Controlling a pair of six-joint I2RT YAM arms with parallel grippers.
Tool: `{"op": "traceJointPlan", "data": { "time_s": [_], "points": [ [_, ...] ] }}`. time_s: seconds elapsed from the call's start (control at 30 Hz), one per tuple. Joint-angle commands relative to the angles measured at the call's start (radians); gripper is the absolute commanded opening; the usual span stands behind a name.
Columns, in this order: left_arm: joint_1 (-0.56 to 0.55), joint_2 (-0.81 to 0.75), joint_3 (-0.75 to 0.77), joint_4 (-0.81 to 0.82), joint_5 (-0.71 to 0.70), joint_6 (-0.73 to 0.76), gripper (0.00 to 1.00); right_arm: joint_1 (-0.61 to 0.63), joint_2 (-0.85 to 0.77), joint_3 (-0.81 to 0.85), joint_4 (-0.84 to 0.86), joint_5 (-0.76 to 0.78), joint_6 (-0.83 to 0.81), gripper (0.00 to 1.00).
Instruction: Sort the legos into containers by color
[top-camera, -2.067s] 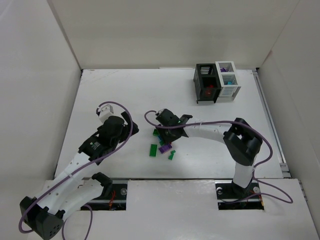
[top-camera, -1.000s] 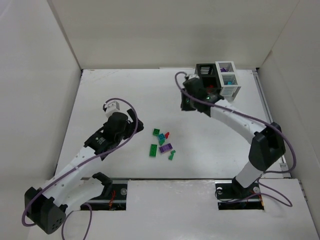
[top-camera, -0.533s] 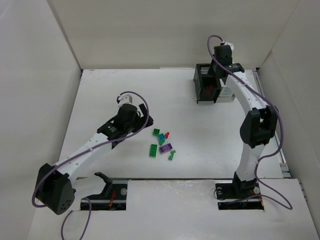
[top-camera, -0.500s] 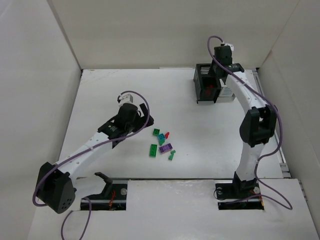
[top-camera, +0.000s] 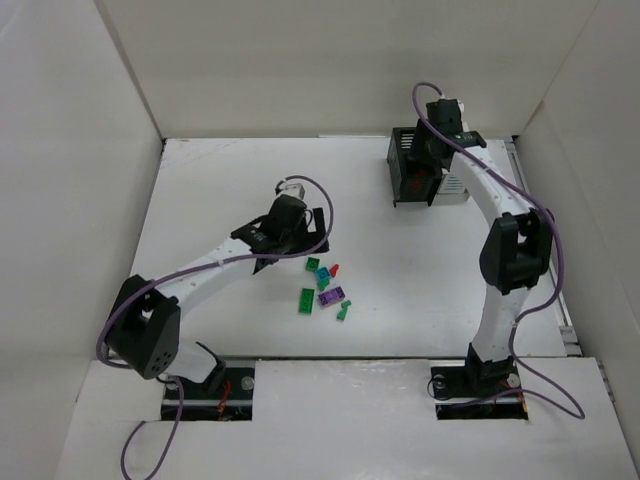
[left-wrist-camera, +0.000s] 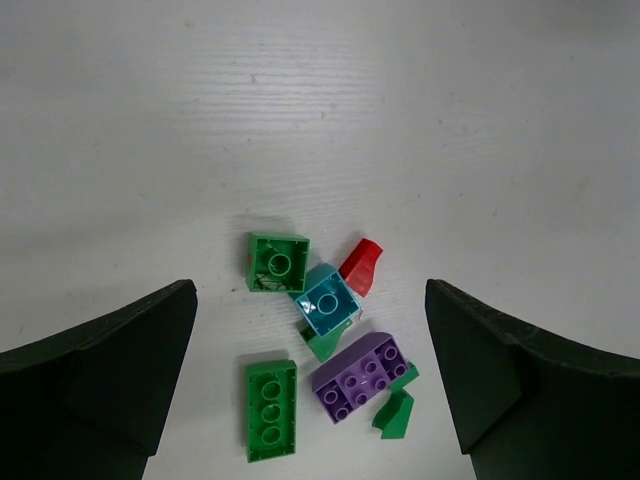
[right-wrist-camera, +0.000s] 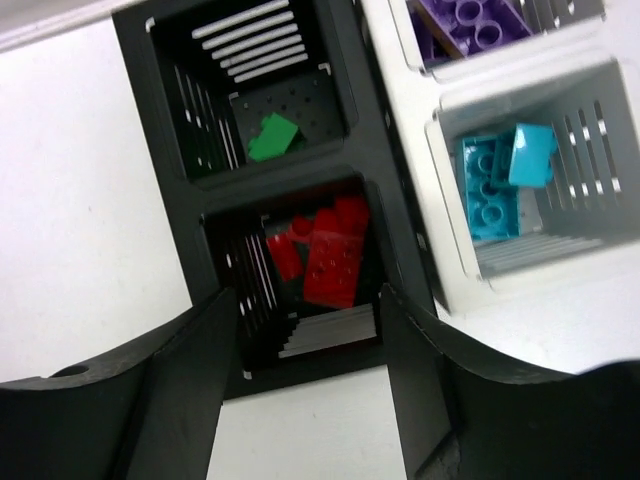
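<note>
Several legos lie in a loose pile (top-camera: 325, 287) on the white table. In the left wrist view they are a green square brick (left-wrist-camera: 278, 263), a teal brick (left-wrist-camera: 328, 300), a red piece (left-wrist-camera: 361, 267), a purple brick (left-wrist-camera: 365, 377), a long green brick (left-wrist-camera: 271, 410) and a small green piece (left-wrist-camera: 393, 415). My left gripper (left-wrist-camera: 308, 330) is open and empty above the pile (top-camera: 306, 238). My right gripper (right-wrist-camera: 308, 300) is open and empty over the black container (right-wrist-camera: 170, 120), above its red bricks (right-wrist-camera: 330, 250). The white container (right-wrist-camera: 440, 110) adjoins it.
The black bin's far cell holds a green brick (right-wrist-camera: 272, 137). The white bin holds purple bricks (right-wrist-camera: 470, 20) and teal bricks (right-wrist-camera: 495, 185). The bins (top-camera: 402, 142) stand at the table's back right. White walls enclose the table on three sides.
My left gripper has moved right and now hangs over the lego pile. My right gripper has moved from over the lego pile to over the black bin.
</note>
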Motion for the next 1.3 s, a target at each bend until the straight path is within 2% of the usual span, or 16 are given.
{"op": "traceJointPlan", "data": {
  "time_s": [0.0, 0.2, 0.27, 0.47, 0.63, 0.67, 0.7, 1.0, 1.27],
  "points": [
    [-0.035, 0.038, 0.069, 0.022, 0.025, 0.14, 0.97, -0.003, -0.118, -0.041, 0.028, -0.019, 0.002, 0.65],
    [-0.035, 0.142, 0.09, 0.127, 0.196, 0.344, 0.81, 0.016, -0.311, -0.245, 0.094, -0.071, 0.011, 0.65],
    [-0.035, 0.171, 0.109, 0.139, 0.206, 0.397, 0.74, 0.025, -0.351, -0.323, 0.105, -0.09, 0.02, 0.65],
    [-0.11, 0.289, 0.198, 0.09, 0.134, 0.496, 0.73, 0.036, -0.442, -0.446, 0.105, -0.099, 0.029, 0.65],
    [-0.12, 0.37, 0.245, 0.056, 0.143, 0.511, 0.7, 0.045, -0.463, -0.482, 0.105, -0.11, 0.048, 0.65],
    [-0.129, 0.38, 0.256, 0.035, 0.103, 0.511, 0.7, 0.045, -0.463, -0.492, 0.105, -0.11, 0.048, 0.65],
    [-0.129, 0.389, 0.256, 0.035, 0.086, 0.511, 0.66, 0.045, -0.463, -0.503, 0.105, -0.11, 0.048, 0.65],
    [-0.173, 0.409, 0.234, 0.013, -0.017, 0.476, 0.53, 0.045, -0.503, -0.544, 0.114, -0.1, 0.048, 0.65],
    [-0.207, 0.418, 0.181, 0.013, -0.06, 0.442, 0.53, 0.045, -0.512, -0.544, 0.114, -0.09, 0.048, 0.65]
  ]
}}
